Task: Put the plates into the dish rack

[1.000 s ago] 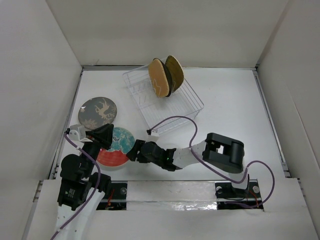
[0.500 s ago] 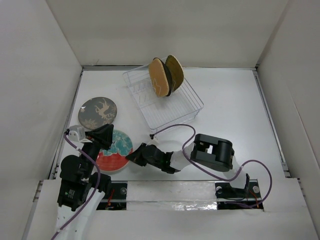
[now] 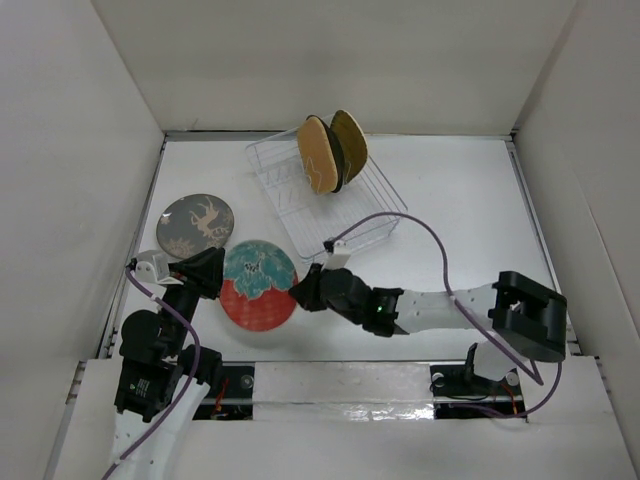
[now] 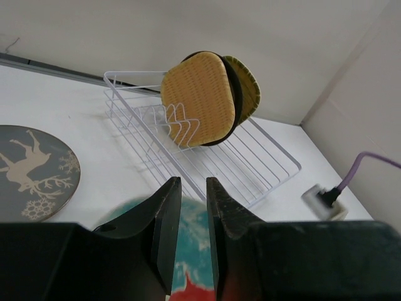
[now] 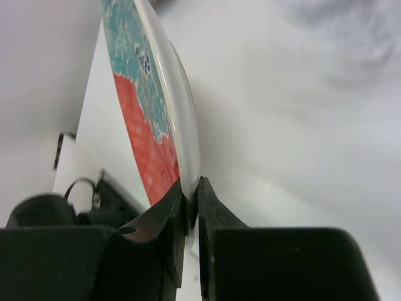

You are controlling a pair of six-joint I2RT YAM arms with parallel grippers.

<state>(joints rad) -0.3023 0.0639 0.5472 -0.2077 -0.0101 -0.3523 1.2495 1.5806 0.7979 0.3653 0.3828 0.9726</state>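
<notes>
- White tabletop, boxed in by plain white panels at the back and both sides.
- White wire dish rack set at an angle toward the back, with three plates upright on edge at its far end, a tan woven one in front.
- Grey deer plate flat at the left.
- Red-and-teal plate nearer the front, its rim pinched tight in the right gripper.
- Left gripper just beside that plate's left edge, jaws a slit apart, nothing between.
</notes>
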